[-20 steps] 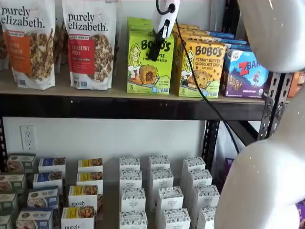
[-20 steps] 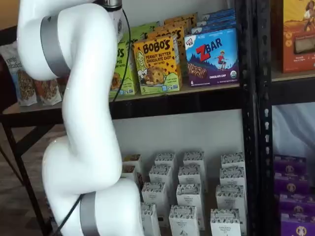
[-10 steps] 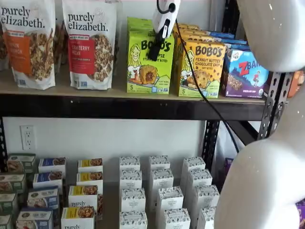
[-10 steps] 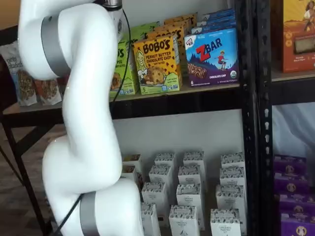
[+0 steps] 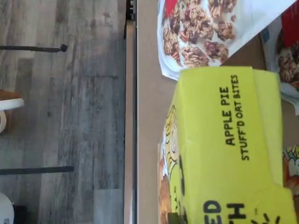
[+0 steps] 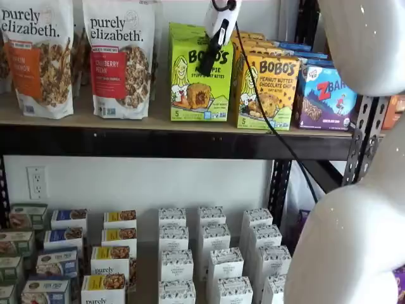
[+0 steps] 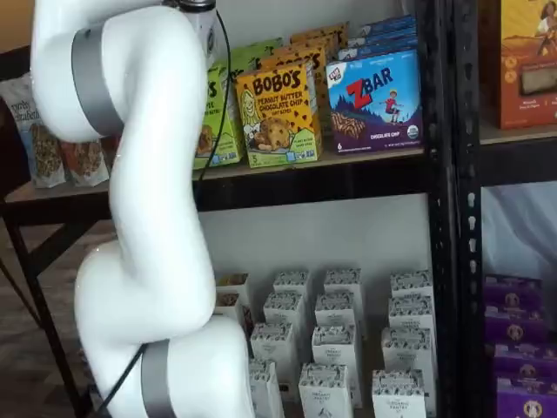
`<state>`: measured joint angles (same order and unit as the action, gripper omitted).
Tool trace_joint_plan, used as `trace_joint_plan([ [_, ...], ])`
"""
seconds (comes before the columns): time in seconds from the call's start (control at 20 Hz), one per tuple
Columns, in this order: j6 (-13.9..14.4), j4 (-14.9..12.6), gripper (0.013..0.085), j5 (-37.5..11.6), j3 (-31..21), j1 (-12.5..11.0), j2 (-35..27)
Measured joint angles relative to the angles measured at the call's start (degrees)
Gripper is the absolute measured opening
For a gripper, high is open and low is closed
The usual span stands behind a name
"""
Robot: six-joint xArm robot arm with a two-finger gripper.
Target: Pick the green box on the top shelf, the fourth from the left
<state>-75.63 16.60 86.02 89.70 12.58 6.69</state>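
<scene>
The lime-green Bobo's Apple Pie box (image 6: 196, 88) stands at the front of its row on the top shelf (image 6: 82, 120), a tan board with a black front rail. It also shows in a shelf view (image 7: 222, 122), partly behind the arm. My gripper (image 6: 205, 56) hangs from above over the box's upper front. Only one black finger shows, side-on, so I cannot tell whether it is open or shut. In the wrist view the box's top face (image 5: 224, 149) fills much of the picture, with the shelf board (image 5: 149, 116) beside it. Only a dark fingertip shows there, at the bottom edge.
Two Purely Elizabeth granola bags (image 6: 120, 57) stand just left of the green box. A yellow-orange Bobo's box (image 6: 269, 88) and a blue ZBar box (image 6: 326, 95) stand to its right. My white arm (image 6: 354, 221) fills the right side. Small white boxes (image 6: 215, 259) sit on the lower level.
The gripper has moved up in the picture, its finger now over the green box's upper part. The green box's front has shifted slightly upward and looks more upright.
</scene>
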Motion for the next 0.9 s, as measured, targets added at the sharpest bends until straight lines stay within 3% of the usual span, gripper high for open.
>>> trace_joint_plan([
  [0.9,0.79,-1.44,0.0330,7.85,1.42,-0.30,3.31],
])
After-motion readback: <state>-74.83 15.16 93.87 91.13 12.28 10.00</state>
